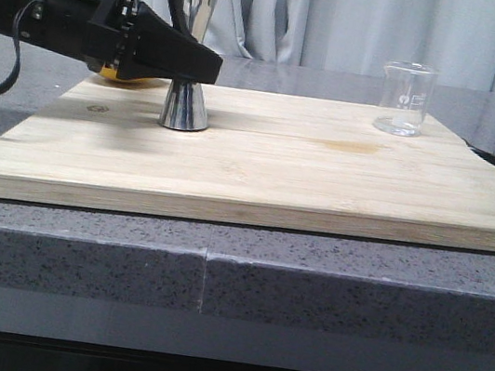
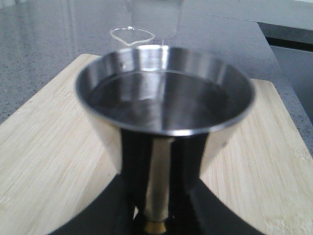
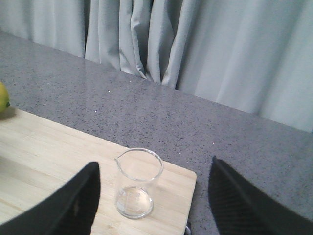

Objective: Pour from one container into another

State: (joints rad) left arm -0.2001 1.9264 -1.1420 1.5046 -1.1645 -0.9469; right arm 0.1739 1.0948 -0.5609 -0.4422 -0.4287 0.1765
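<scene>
Closest in, on the wooden cutting board (image 1: 259,173), left of centre: steel jigger (image 1: 191,54), upright, base flat on the wood. Left gripper (image 1: 200,67) reaching in from the left edge, black fingers (image 1: 170,53) straddling the narrow waist at the gold band (image 2: 155,226) (closed on it or merely around it? cannot tell from here). Polished, hard, probably slippery; waist looks the sensible hold, cones above and below stopping any slide. Dark inside the upper cup; liquid or reflection, hard to say.

Further back, near the board's far right corner: glass beaker (image 1: 403,99), thin-walled, light, fragile, needing a gentle squeeze mid-wall. Apparently empty. Right gripper (image 3: 151,205) partly open, holding nothing, beaker between its fingers but untouched.

Behind the left arm: something yellow (image 1: 114,75), mostly hidden.
</scene>
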